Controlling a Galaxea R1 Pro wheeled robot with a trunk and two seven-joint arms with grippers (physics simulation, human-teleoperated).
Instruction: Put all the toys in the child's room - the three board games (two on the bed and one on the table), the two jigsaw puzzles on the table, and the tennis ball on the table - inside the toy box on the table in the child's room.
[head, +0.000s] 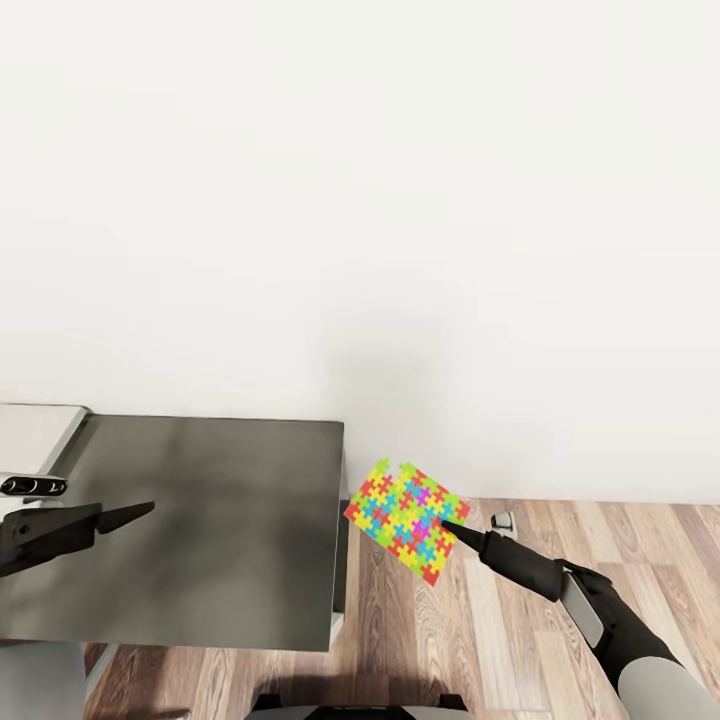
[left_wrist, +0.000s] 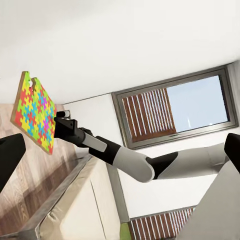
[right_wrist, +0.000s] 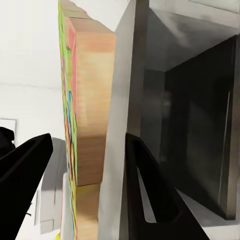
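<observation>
- A white wall (head: 360, 200) fills the head view's upper half, with wooden floor (head: 520, 640) below it at 5 o'clock.
- A dark grey cabinet top (head: 200, 530) lies at 8 o'clock; a strip of the light-grey counter (head: 35, 430) adjoins it at 9 o'clock.
- The right hand (head: 450, 527) grips the jigsaw puzzle (head: 407, 520) by its edge, holding it in the air just right of the cabinet's right edge, above the floor. In the right wrist view the puzzle (right_wrist: 85, 115) stands edge-on between the dark fingers (right_wrist: 145, 190).
- The left hand (head: 135, 513) hovers over the cabinet top; whether it is open or closed I cannot tell.
</observation>
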